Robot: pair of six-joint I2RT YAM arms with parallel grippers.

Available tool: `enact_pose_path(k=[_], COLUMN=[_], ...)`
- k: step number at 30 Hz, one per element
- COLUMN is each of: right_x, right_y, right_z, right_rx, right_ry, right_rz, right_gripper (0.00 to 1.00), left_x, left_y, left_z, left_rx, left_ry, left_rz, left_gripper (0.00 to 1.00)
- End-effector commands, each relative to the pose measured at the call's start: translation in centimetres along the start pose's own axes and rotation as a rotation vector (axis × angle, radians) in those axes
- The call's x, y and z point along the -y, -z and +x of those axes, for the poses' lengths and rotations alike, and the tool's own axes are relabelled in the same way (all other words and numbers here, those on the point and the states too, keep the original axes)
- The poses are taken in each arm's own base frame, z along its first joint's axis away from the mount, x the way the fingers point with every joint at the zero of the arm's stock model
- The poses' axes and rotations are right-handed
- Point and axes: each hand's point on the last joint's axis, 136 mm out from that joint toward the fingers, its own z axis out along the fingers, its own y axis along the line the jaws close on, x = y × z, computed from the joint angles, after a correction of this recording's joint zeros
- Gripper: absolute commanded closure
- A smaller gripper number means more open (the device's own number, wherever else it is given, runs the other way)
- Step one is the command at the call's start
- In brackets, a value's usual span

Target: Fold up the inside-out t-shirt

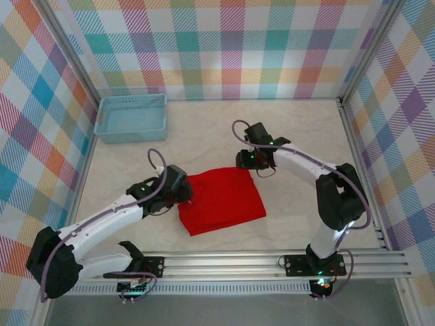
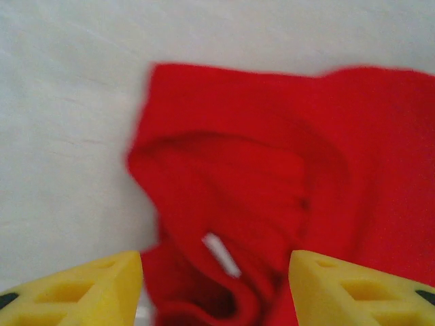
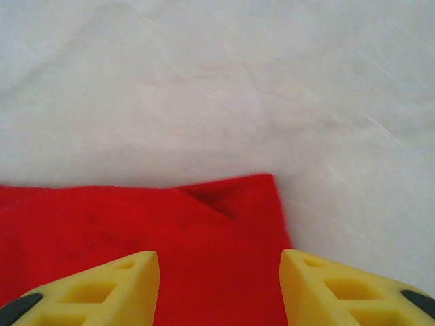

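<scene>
Firstly, left jaws: they stood wide apart with nothing clamped; the yellow fingers (image 2: pixel 81 288) flanked a bunched roll of red cloth at the garment's left edge.
Right jaws: these were parted too, and nothing looked pinched; their yellow fingers (image 3: pixel 102 288) sat over the garment's far right corner. I could not tell whether they touched it.
Garment: the plain bright red inside-out t-shirt (image 1: pixel 221 200) of soft cloth lay as a compact, roughly square bundle on the near middle of the tabletop, between the two arms.
Tag: a small white tag (image 2: pixel 221 253) peeped from the folds just ahead of the left jaws.
Left edge: it was rumpled, with looped layers, and blurred in the left wrist view.
Far right corner: it lay flat, with one small tuck.
Handling, as a judgement: the t-shirt looked light, limp and without stiffness. It would probably sag when lifted, and its layers would slide over one another. It did not look fragile.
Where to hold, as a judgement: pinch through every layer at an edge or corner, low against the tabletop, not the loose top layer or the tag.
Tabletop: the pale, faintly creased white surface (image 1: pixel 204 129) lay bare beside the bundle.
Basket: a light blue plastic basket (image 1: pixel 130 117) stood at the far left, well apart from the t-shirt.
</scene>
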Motion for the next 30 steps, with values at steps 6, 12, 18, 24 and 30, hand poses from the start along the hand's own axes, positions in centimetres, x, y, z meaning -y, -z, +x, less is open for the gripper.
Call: enact_pose_path(k=[6,12,18,24,30], right_x=[-3.1,1.8,5.5,7.5,4.7], right_y=[-4.5,-6.7,-5.1,-1.9,0.7], right_z=[0.3,2.5,6.9,13.5,17.8], right_rx=[-0.11,-0.186,-0.203,-0.189,-0.185], right_ry=[0.023,-0.076,-0.158,-0.365,-0.412], right_rz=[-0.067,0.077,0.165,0.155,0.066], right_gripper=[0.49,0.53,0.56,0.56,0.54], left_x=[-1.4,-5.1,-5.1,-3.2,2.4], left_y=[-3.8,-5.1,-6.6,-10.0,-13.6], left_z=[6.4,8.3,6.0,0.3,-7.3], left_rx=[-0.099,-0.134,-0.152,-0.156,-0.152], left_ry=[0.084,0.114,0.098,0.04,-0.048], left_rz=[-0.051,-0.142,-0.157,-0.187,-0.179], left_gripper=[0.42,0.43,0.45,0.53,0.53])
